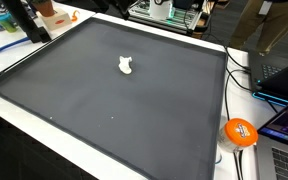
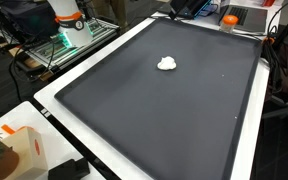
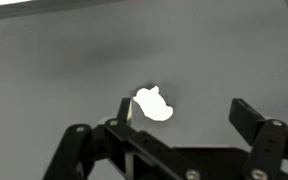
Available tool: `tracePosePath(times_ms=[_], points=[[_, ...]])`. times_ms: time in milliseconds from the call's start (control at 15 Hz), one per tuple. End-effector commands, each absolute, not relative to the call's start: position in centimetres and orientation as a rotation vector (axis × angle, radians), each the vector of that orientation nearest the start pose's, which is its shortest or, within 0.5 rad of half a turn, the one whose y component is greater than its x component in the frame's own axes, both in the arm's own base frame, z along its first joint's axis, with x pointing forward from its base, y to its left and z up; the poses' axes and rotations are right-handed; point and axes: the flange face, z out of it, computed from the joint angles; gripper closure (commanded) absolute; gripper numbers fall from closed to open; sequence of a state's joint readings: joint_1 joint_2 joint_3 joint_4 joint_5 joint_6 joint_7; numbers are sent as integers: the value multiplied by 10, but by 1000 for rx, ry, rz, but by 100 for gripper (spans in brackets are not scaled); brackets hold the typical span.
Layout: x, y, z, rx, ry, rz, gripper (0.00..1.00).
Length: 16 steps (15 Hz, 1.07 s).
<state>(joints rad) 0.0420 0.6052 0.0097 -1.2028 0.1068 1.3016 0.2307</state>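
Observation:
A small white lumpy object (image 3: pixel 154 104) lies on a dark grey mat (image 3: pixel 64 60). In the wrist view my gripper (image 3: pixel 184 108) hangs above the mat, open, with nothing between its fingers. The white object sits just inside the left finger (image 3: pixel 126 108), far from the right finger (image 3: pixel 246 115). Both exterior views show the white object (image 1: pixel 125 66) (image 2: pixel 167 63) alone on the mat (image 1: pixel 104 110) (image 2: pixel 164 120), toward its far part. The gripper itself just shows at the top edge of both exterior views.
The mat lies on a white table (image 1: pixel 184 30) (image 2: pixel 44 100). An orange round item (image 1: pixel 240 132) and a laptop (image 1: pixel 284 140) sit beside the mat. A cardboard box (image 2: pixel 22 150) stands by a corner. Cables and equipment crowd the table's surroundings.

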Motion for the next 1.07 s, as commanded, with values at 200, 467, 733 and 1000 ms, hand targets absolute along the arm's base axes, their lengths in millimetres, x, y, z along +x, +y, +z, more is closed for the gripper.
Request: tracePosePath(times_ms=[200, 467, 733, 1000], points=[[694, 44, 380, -3001, 300, 653, 0], [706, 42, 357, -3005, 330, 682, 0], [718, 44, 333, -3005, 333, 698, 0], [723, 40, 312, -3032, 330, 761, 0]])
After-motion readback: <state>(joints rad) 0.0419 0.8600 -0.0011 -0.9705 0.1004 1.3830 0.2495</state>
